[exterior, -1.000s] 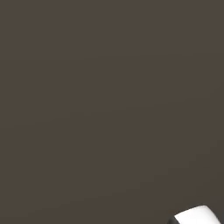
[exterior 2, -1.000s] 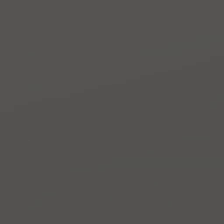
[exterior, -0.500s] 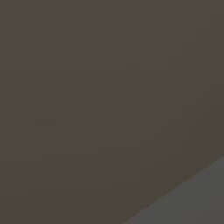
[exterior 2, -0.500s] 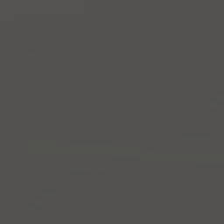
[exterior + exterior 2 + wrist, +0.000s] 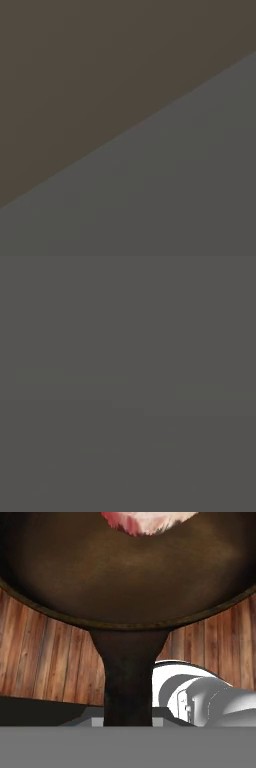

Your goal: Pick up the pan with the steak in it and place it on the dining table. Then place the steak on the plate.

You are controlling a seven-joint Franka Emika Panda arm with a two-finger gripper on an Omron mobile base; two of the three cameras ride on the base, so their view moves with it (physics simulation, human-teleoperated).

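At the centre of the hand view: the pan (image 5: 125, 587), dark brown-black, round and shallow, seen from close above the handle. Its handle (image 5: 127, 677) runs from the bowl's rim at 6 o'clock straight down toward the gripper, so the pan's long axis lies along the 12-to-6 line and the bowl sits at 12 o'clock from the hand. Steak (image 5: 142, 521): pink-red with pale patches, lying inside the pan at its far side, 12 o'clock, cut off by the top edge. Gripper: held apart by the width of the handle, the fingertips partly showing on either side of it; judged to be clamped on the handle's near end, since the handle leads directly into it. Wooden plank floor (image 5: 45, 657) shows well below the pan on both sides of the handle, so the pan appears to be carried in the air. Both base views: blank grey-brown surfaces, nothing identifiable. Dining table and plate: not yet reached, by this evidence.
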